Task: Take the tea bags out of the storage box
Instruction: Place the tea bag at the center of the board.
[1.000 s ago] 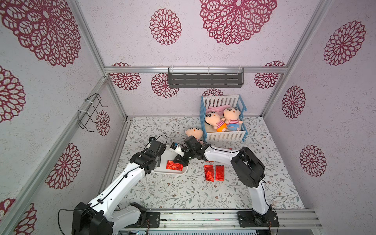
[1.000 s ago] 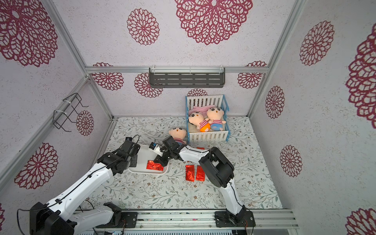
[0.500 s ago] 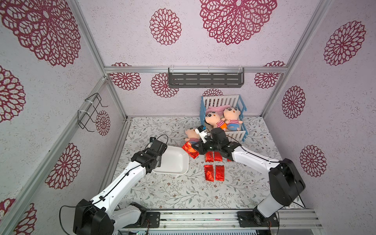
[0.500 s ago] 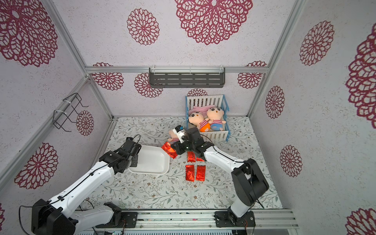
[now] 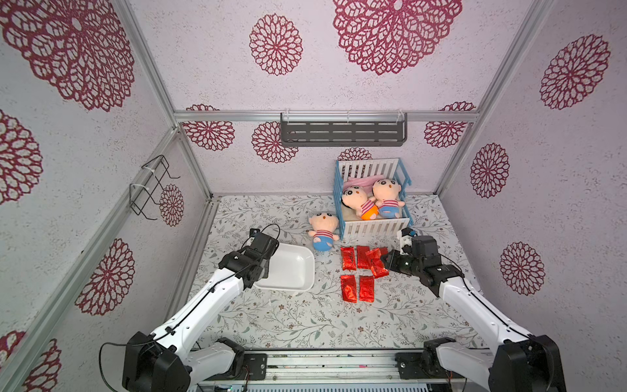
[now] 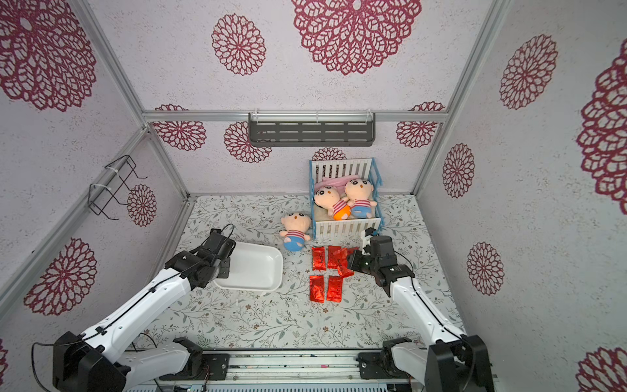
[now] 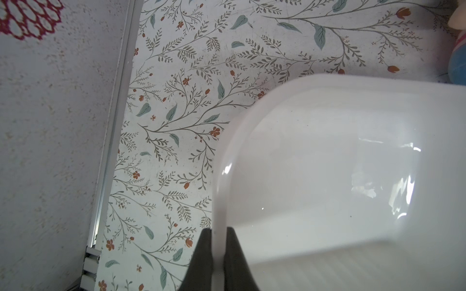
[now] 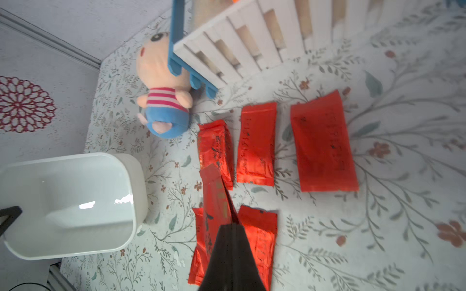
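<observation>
Emptied: the shallow white plastic storage box holds nothing, its rim pinched by the left pincer. Five shiny red foil tea bags lie in rows on the floral tabletop. The right pincer, pressed together on the sixth tea bag, holds it above them. Only setting it down appears left.
</observation>
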